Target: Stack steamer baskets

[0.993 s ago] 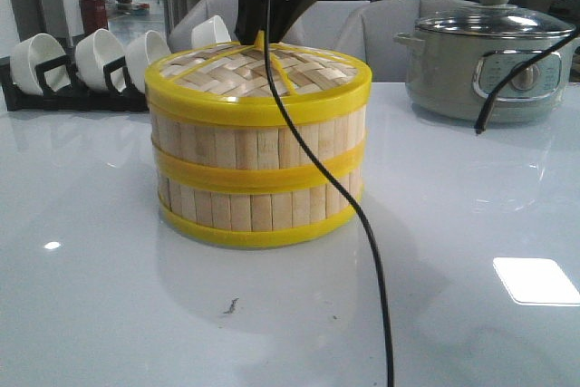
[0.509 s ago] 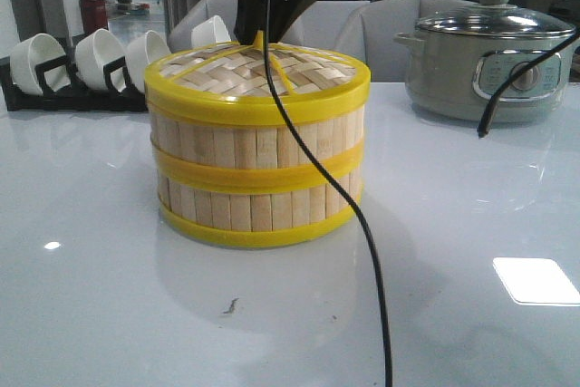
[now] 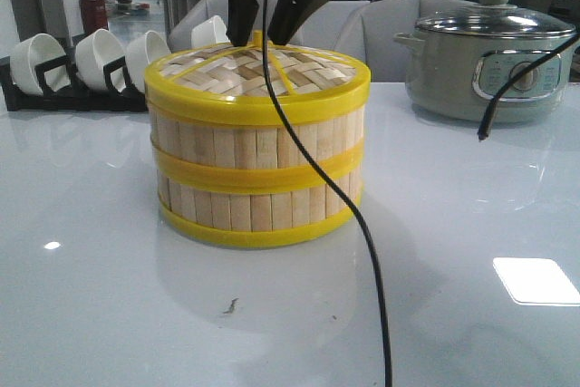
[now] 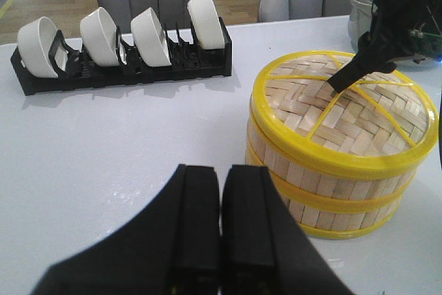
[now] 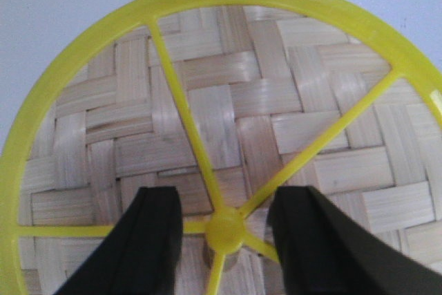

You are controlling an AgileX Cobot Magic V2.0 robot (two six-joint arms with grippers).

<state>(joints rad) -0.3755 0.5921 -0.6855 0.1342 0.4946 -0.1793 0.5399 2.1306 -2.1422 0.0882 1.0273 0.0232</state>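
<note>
Two steamer baskets stand stacked at the table's middle, the upper basket (image 3: 258,144) on the lower basket (image 3: 258,208). A woven lid (image 3: 258,74) with a yellow rim closes the top. My right gripper (image 3: 262,35) hangs just above the lid, open, one finger on each side of the yellow knob (image 5: 225,231) without touching it. In the right wrist view the right gripper (image 5: 226,202) straddles that knob. My left gripper (image 4: 221,174) is shut on nothing, held over bare table beside the stack (image 4: 324,179).
A black rack of white bowls (image 3: 82,61) stands at the back left. A grey electric pot (image 3: 485,61) with a glass lid is at the back right. A black cable (image 3: 362,224) hangs across the front of the stack.
My right gripper's fingers have spread apart and let go of the lid's knob. The stack and the left gripper have not moved.
</note>
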